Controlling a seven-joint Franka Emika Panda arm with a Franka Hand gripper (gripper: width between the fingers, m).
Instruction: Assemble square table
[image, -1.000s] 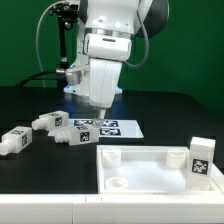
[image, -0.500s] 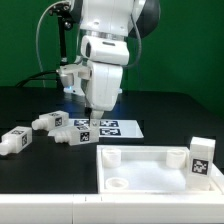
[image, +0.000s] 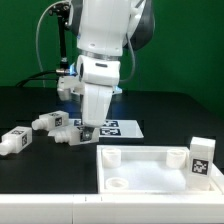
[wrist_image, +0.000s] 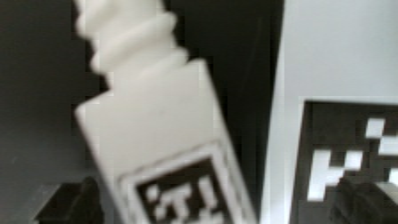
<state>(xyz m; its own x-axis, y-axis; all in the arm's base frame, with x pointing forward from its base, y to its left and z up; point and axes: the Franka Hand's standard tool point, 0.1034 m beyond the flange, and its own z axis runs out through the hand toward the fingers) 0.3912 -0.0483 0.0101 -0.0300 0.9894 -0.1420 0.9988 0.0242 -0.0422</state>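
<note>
The white square panel (image: 150, 172) with raised rim and round corner sockets lies at the front right of the exterior view. One tagged leg (image: 202, 160) stands upright at its right corner. Three more white legs lie on the black table to the left: one at the far left (image: 12, 140), one behind it (image: 48, 122), and one beside the marker board (image: 70, 135). My gripper (image: 84, 128) is low over this last leg. In the wrist view that leg (wrist_image: 157, 130) lies between the dark fingers (wrist_image: 71, 202), threaded end pointing away. The gripper (wrist_image: 222, 205) is open.
The marker board (image: 110, 128) lies flat just to the right of the leg under the gripper, and its edge shows in the wrist view (wrist_image: 347, 150). A white bar (image: 40, 210) runs along the table's front edge. A dark stand rises behind the arm.
The arm has come down and shifted toward the exterior view's left, bringing the gripper close over the leg beside the marker board. The parts have not moved.
</note>
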